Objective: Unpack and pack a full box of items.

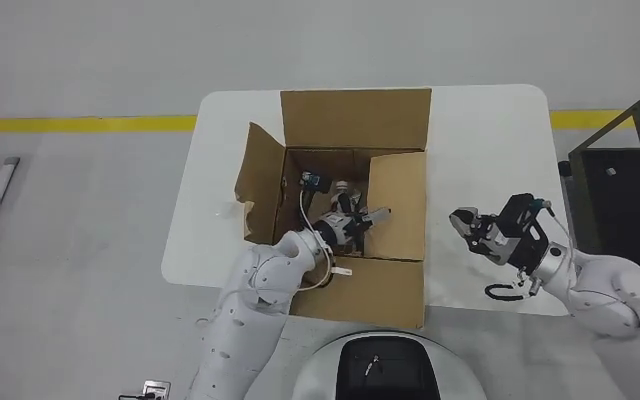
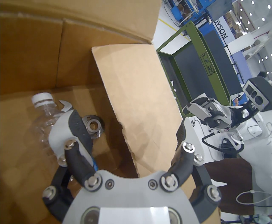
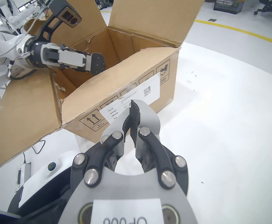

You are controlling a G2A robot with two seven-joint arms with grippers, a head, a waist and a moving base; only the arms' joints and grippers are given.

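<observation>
An open cardboard box (image 1: 355, 120) stands in the middle of the white table (image 1: 490, 140). Inside it lie a clear plastic bottle (image 2: 42, 114) with a white cap and a small round metal part (image 2: 93, 126). My left gripper (image 1: 360, 215) is open over the box's inside. In the left wrist view the left gripper (image 2: 125, 121) straddles the inward-leaning side flap (image 2: 136, 95), with one finger (image 2: 72, 127) next to the bottle. My right gripper (image 3: 132, 114) is shut on nothing. The right gripper (image 1: 463, 222) hovers over the table beside the box's labelled wall (image 3: 127, 89).
A green cart (image 1: 605, 200) stands off the table's right edge. The box's outer flaps are spread open, the far one (image 3: 148, 19) upright. Bare table surface (image 3: 212, 106) lies to the right of the box.
</observation>
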